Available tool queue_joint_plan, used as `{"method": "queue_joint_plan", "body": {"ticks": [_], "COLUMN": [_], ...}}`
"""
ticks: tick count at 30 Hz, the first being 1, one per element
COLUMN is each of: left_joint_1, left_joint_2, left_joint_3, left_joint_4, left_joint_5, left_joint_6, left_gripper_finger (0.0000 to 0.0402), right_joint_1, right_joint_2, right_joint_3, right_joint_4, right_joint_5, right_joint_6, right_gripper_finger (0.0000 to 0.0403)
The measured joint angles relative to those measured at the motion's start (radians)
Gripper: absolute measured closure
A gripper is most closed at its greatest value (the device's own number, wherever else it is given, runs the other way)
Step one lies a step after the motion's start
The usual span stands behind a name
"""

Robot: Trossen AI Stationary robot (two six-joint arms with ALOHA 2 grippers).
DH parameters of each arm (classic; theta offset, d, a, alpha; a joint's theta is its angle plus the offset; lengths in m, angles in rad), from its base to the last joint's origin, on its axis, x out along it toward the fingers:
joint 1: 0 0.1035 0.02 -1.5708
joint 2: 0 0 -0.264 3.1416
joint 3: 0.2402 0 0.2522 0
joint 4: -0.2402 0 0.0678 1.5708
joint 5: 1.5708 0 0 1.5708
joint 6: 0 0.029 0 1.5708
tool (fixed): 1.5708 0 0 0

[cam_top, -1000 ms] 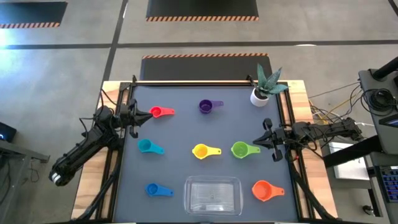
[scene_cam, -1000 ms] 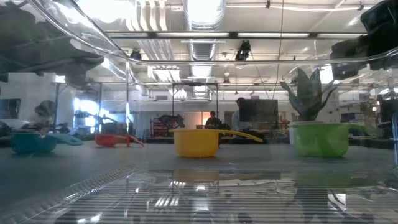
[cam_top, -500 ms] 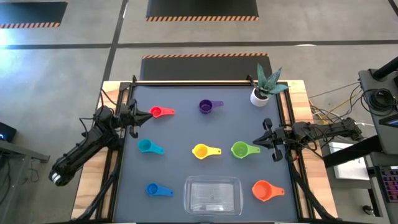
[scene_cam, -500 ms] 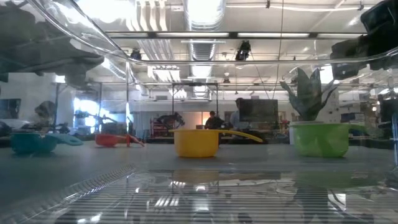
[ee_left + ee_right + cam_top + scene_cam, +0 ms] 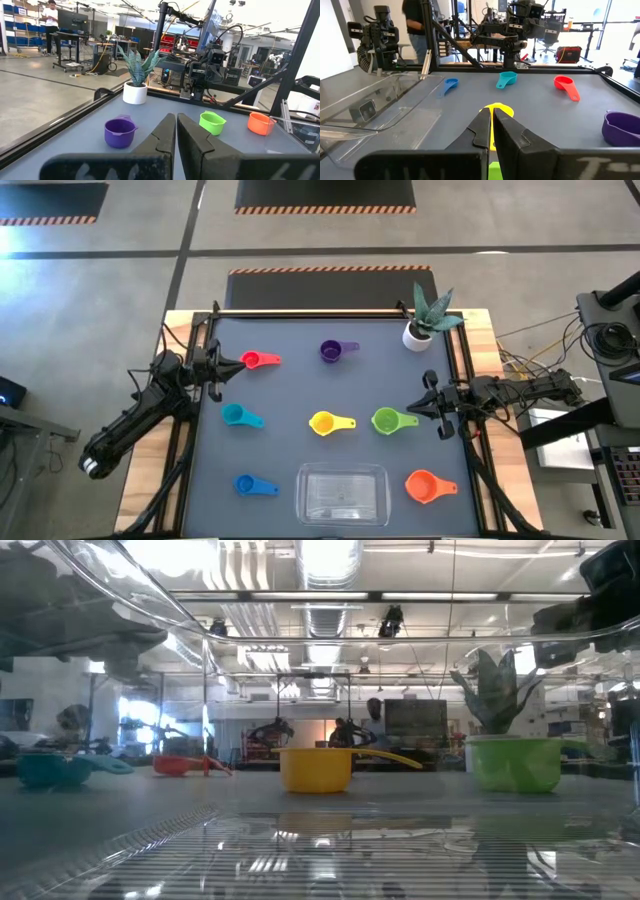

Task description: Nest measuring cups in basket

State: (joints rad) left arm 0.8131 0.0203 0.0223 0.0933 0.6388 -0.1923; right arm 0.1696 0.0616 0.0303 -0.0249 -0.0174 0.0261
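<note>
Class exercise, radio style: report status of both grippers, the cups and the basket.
Left gripper shut, empty, by red cup. Right gripper shut, empty, by green cup. Seven cups loose on mat; basket empty. Nothing blocking.

Grey concrete floor [image 5: 120, 270] w/ hazard-striped mats [image 5: 324, 192]; bright ceiling lights [image 5: 330, 555], ducts overhead.

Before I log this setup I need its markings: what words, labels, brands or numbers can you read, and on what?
None can be read in any view.
The measuring cups, such as the purple one, show no legible size marks.
The basket and the white plant pot bear no label.
Screens and shelves in the room behind are too small and blurred to read.
</note>
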Motion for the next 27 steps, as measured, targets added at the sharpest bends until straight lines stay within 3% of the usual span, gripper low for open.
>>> {"method": "queue_joint_plan", "body": {"ticks": [27], "left_joint_1": [0.0], "left_joint_2": [0.0], "left_joint_3": [0.0], "left_joint_4": [0.0], "left_joint_5": [0.0], "left_joint_6": [0.0], "left_gripper_finger": [0.0402], "right_joint_1": [0.0], "right_joint_2": [0.0], "right_joint_3": [0.0], "right_joint_4": [0.0], "right_joint_5": [0.0], "right_joint_6": [-0.02], "right_gripper_finger": [0.0394]}}
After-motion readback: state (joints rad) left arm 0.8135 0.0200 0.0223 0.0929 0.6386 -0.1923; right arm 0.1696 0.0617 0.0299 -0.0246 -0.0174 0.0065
